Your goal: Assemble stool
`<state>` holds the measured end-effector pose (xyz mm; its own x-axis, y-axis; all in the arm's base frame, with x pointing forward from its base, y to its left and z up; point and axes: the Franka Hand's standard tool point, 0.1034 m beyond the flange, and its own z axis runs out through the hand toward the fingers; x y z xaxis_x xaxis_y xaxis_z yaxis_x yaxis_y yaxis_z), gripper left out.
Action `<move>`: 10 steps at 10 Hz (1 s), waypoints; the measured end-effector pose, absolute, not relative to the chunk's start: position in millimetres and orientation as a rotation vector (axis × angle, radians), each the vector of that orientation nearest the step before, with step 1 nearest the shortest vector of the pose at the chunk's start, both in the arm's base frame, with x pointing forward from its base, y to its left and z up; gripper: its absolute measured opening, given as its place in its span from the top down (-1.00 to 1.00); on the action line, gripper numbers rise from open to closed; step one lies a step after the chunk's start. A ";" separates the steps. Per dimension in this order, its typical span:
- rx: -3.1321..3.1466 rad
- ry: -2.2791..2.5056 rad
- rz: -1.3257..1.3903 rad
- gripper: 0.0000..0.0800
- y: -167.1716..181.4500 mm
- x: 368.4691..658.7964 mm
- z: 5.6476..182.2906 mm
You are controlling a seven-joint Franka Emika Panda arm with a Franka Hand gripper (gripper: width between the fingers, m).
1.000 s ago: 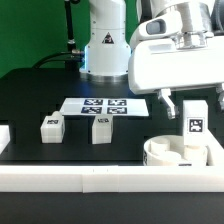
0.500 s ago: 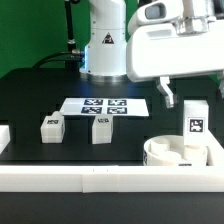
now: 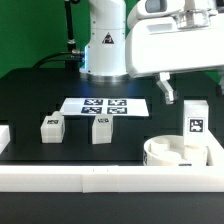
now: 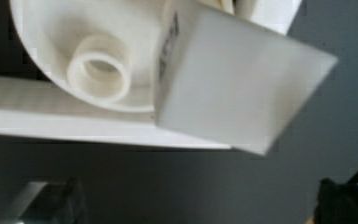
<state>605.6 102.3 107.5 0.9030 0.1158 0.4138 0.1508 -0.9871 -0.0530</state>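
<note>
The round white seat lies at the exterior view's right, against the front rail. One white leg with a square tag stands upright on it. Two more tagged legs lie on the black table. My gripper hangs open and empty above the upright leg, apart from it. One finger shows, the other is at the frame edge. In the wrist view the leg and the seat with a round hole lie beyond my gripper, whose dark fingertips stand wide apart.
The marker board lies flat behind the two loose legs. A long white border rail runs along the front, with a short white piece at the exterior view's left. The robot base stands at the back.
My gripper has risen straight up from around the upright leg. The leg stays standing on the seat. Nothing else has moved.
</note>
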 end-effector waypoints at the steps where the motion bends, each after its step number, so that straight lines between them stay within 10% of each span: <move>1: -2.985 -0.163 -0.621 -0.62 97.4 605.0 106.4; 6: -2.980 -0.146 0.139 -0.62 109.6 587.0 104.0; 10: -2.979 -0.120 0.141 -0.62 111.2 595.2 103.2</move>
<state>595.2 111.2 103.2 0.9923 0.0869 -0.0877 0.0722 -0.9846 -0.1594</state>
